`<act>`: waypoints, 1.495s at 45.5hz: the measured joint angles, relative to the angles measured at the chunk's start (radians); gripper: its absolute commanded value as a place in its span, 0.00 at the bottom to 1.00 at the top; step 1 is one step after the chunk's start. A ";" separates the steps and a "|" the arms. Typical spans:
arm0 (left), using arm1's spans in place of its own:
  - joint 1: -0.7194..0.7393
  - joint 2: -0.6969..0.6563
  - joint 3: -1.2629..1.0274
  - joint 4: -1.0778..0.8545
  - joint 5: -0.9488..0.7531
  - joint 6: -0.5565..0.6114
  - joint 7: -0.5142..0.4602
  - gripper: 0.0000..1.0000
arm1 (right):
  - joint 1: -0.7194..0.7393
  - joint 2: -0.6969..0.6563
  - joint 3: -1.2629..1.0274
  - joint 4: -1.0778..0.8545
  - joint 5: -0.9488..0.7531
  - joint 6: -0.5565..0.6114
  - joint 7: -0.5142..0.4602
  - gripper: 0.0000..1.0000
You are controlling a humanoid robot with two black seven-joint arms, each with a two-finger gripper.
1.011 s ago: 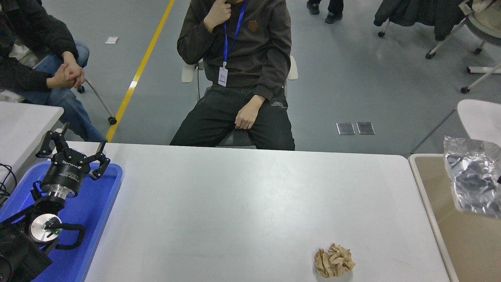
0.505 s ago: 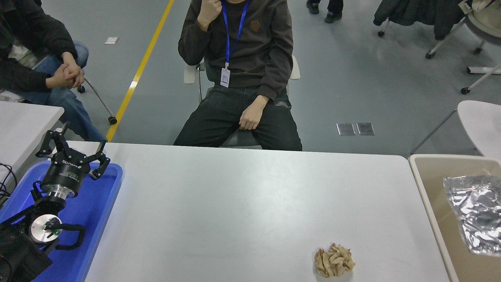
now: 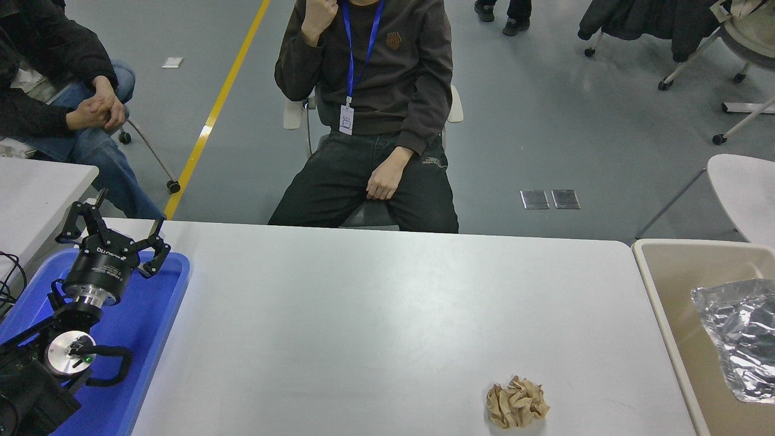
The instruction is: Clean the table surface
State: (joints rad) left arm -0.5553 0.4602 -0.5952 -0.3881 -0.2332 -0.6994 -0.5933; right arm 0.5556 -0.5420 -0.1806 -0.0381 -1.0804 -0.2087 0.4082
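The white table surface [image 3: 375, 315] fills the middle of the head view. A crumpled tan paper ball [image 3: 517, 403] lies on it near the front edge, right of centre. A crumpled silver foil wrapper [image 3: 740, 336] hangs over the beige bin [image 3: 663, 284] at the right, held by my right gripper. My left gripper [image 3: 115, 227] is open and empty, parked at the lower left above a blue tray [image 3: 157, 321]. My right gripper and arm are out of view.
A person sits at the table's far side, one hand [image 3: 380, 180] on a thigh. Another person sits at the upper left with clasped hands [image 3: 94, 109]. A smaller white table [image 3: 36, 194] stands at the left edge. A white chair [image 3: 742, 184] stands behind the bin.
The foil wrapper has been lowered from above the bin's far edge toward the bin and moved slightly to the right, still held by my right gripper. The left arm and the paper ball have not moved.
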 measured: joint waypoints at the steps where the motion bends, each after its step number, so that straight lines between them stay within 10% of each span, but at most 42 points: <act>1: 0.000 0.000 0.000 0.000 0.000 0.000 0.000 1.00 | 0.000 0.002 -0.002 0.000 0.002 -0.001 -0.002 0.00; 4: 0.000 0.000 0.000 0.000 0.000 0.000 0.000 1.00 | 0.001 0.008 -0.007 -0.002 0.007 -0.003 -0.010 0.06; 6: 0.000 0.000 0.000 0.000 0.000 0.000 0.001 1.00 | 0.002 0.012 -0.010 -0.002 0.011 -0.005 -0.013 0.35; 11: 0.000 0.000 0.000 0.000 0.000 0.000 0.001 1.00 | 0.004 0.017 -0.015 -0.003 0.033 -0.008 -0.019 0.71; 20: 0.000 0.000 0.000 0.000 0.000 0.000 0.001 1.00 | 0.011 0.024 -0.020 -0.004 0.087 -0.013 -0.025 0.98; 49: 0.000 0.000 0.000 0.000 0.000 0.000 0.000 1.00 | 0.078 0.014 0.011 0.008 0.310 -0.003 -0.029 0.98; 68: 0.000 0.000 0.000 0.000 0.000 0.000 0.001 1.00 | 0.141 -0.038 0.436 0.107 0.535 0.152 -0.030 0.96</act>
State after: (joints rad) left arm -0.5553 0.4602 -0.5952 -0.3881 -0.2331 -0.6995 -0.5925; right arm 0.6962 -0.5798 0.2558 0.0692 -0.5451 -0.0569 0.3782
